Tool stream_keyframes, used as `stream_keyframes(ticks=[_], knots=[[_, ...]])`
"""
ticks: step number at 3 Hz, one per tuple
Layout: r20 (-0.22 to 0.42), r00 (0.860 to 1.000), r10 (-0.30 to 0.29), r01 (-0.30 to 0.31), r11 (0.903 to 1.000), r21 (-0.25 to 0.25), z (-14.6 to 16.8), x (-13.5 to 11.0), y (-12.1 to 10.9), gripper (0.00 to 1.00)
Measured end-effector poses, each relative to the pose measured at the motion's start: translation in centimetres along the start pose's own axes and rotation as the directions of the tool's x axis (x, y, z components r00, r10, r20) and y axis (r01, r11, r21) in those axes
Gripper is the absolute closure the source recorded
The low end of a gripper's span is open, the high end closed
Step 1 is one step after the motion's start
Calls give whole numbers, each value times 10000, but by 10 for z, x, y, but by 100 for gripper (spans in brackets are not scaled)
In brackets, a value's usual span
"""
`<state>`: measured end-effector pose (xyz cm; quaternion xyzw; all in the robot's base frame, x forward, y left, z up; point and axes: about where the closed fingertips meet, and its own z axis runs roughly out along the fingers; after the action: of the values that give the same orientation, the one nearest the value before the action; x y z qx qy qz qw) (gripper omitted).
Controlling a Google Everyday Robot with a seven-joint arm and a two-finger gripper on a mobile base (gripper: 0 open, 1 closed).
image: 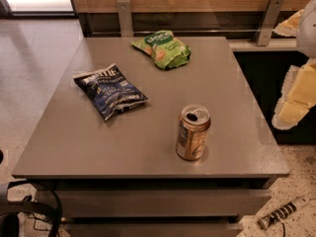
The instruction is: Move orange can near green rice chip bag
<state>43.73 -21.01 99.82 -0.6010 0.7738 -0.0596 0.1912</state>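
From the one camera view: a gray table (pixel 79 147) with three things on top. Near the front edge, a bit to the right: the orange can (pixel 193 132), standing up straight, silver top up, touching nothing else. Far at the back, near the middle: the green rice chip bag (pixel 163 48), lying flat and a little crumpled. Off to the left, between front and back: a dark blue chip bag (pixel 111 90), also flat, apart from both. Can and green bag well apart, so no part of the job done yet, by the look of it. At the right side of the view, past the table's edge: the gripper (pixel 296 98), pale yellow, seemingly up in the air, nowhere near the can. Open or shut? Wide open. Now the risky parts. A tall, round can, so easy to tip: one bump from the side on the way in, then over and rolling, maybe off the front edge so close by. A pinch too high or off the middle, then a slip or a tilt on the lift. A low carry toward the back, then a shove to the green bag. A set-down on the bag's puffy edge, then a wobble and a fall.
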Motion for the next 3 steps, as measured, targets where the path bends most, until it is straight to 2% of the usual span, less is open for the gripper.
stream_keyframes(ticks=[1,2,3], knots=[[0,10000,0,0,10000,0,0,0,0,0],[583,9983,30,-17,9997,-226,3,2,4,0],[2656,9629,469,-233,9955,-913,46,44,16,0]])
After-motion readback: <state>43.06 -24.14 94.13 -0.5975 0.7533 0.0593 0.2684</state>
